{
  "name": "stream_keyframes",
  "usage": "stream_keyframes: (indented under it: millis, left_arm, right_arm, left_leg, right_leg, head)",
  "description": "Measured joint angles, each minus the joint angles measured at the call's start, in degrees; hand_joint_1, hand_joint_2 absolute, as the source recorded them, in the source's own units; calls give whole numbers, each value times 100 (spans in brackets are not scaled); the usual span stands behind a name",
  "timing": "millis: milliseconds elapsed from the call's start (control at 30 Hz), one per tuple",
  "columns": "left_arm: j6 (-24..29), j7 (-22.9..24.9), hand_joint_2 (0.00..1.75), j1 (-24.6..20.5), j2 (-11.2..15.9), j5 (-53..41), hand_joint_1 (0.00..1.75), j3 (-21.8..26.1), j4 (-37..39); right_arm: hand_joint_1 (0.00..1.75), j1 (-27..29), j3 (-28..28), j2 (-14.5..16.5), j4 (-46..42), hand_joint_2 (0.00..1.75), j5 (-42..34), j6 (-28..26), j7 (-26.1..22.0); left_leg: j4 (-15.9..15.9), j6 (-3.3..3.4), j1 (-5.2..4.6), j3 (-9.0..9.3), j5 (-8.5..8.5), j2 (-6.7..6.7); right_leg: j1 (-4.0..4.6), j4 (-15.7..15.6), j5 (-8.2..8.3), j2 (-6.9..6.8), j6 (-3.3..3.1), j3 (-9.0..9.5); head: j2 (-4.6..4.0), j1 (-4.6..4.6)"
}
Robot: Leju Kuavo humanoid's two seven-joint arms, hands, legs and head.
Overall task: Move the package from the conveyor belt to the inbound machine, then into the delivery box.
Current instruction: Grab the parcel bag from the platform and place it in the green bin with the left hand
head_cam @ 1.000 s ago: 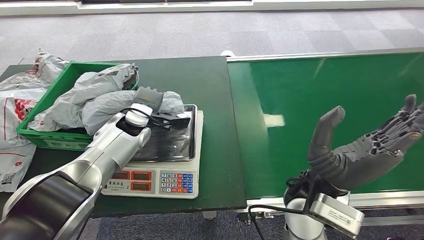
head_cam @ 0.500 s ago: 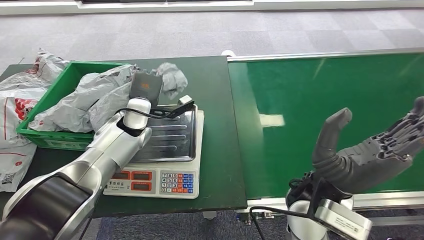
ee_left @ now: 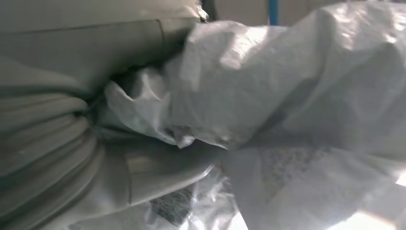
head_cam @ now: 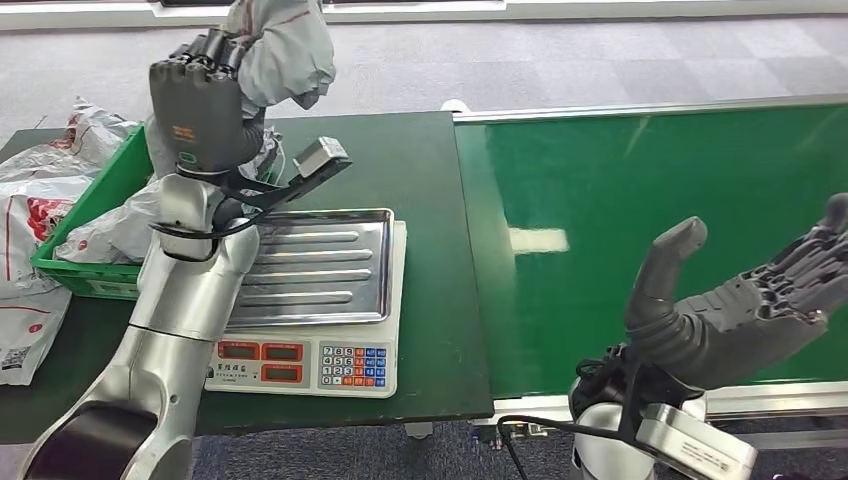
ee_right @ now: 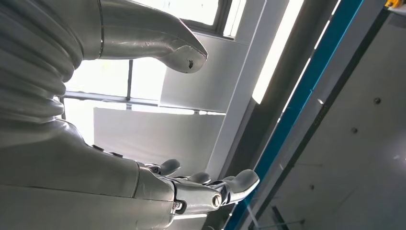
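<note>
The left hand (head_cam: 205, 110) is raised high above the far left part of the table and it grasps a grey package (head_cam: 285, 48), which hangs crumpled from the fingers, well above the green crate (head_cam: 88, 218). In the left wrist view the same package (ee_left: 297, 96) lies pressed against the grey thumb and palm of this hand (ee_left: 72, 143). Below the hand, the crate stands on the left side of the dark table (head_cam: 420, 160) and it holds more grey bags (head_cam: 110, 232). Just right of the crate is the weighing scale (head_cam: 320, 345) with its bare steel tray (head_cam: 320, 265) and a keypad on the near side. Some white bags (head_cam: 35, 215) lie left of the crate, at the table edge. The right hand (head_cam: 735, 305) is on the right, above the near edge of the green conveyor belt (head_cam: 640, 190), palm up, fingers spread apart and holding nothing; the right wrist view shows this hand (ee_right: 95, 163) released in the same way.
</note>
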Motion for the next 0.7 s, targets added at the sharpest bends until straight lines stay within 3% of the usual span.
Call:
stream_keyframes:
  millis: [67,100,133,167,200,333,367,433,600,700]
  left_arm:
    - [10,-1325,175,12,-255,-75,175,904,-462]
    - [10,-1643,175,-24,-276,-293,175,1276,-519]
    - [6,-1668,175,-66,-229,-536,175,1538,-471]
    - [2,-1428,175,-113,-118,-735,175,1671,-335]
    - [-3,-861,175,-166,9,-840,175,1665,-139]
    - [-7,2747,175,-456,378,-873,175,933,848]
    - [-7,3387,175,-512,434,-871,175,802,1099]
    - [-7,3808,175,-590,521,-871,175,674,1537]
    - [-2,3332,175,-778,649,-882,175,595,2427]
    - [-2,3364,175,-862,681,-877,45,579,2779]
  right_arm:
    - [0,-11,30,-2,34,175,-63,1,0]
    - [0,-16,45,-3,48,175,-79,1,0]
    - [0,-21,63,-3,58,175,-85,1,0]
    - [0,-23,81,-3,64,175,-86,1,-1]
    - [0,-26,98,-3,66,175,-85,1,-1]
    - [0,-32,143,-5,67,175,-78,4,-1]
    - [0,-32,146,-6,67,175,-76,4,-1]
    - [0,-33,149,-7,67,175,-73,5,-1]
    - [0,-33,151,-7,67,175,-61,5,-1]
    - [0,-33,151,-7,67,175,-64,5,-1]
  left_leg:
    - [0,2,-2,0,-2,0]
    - [-1,3,-4,6,-3,3]
    - [-1,4,-7,12,-4,9]
    - [-1,3,-8,15,-3,17]
    - [-1,2,-9,15,-2,22]
    - [-1,-5,1,0,18,-22]
    - [-1,-8,4,0,21,-25]
    - [-1,-9,4,1,22,-16]
    - [0,-9,3,-1,22,-16]
    - [0,-8,3,-3,21,-15]
  right_leg:
    - [-3,0,0,0,0,0]
    - [-5,-1,-1,2,1,1]
    - [-6,-1,0,6,0,0]
    - [-4,-1,1,11,-1,-2]
    - [0,-1,4,14,-3,-5]
    - [8,0,11,-24,-9,3]
    - [7,0,13,-26,-10,4]
    - [7,1,17,-18,-13,2]
    - [6,1,17,-16,-13,1]
    - [5,0,17,-15,-13,-1]
  head:
    - [0,1]
    - [0,1]
    - [0,1]
    - [0,-5]
    - [0,-10]
    - [0,-15]
    - [0,-15]
    - [0,-16]
    - [0,-15]
    - [0,-15]
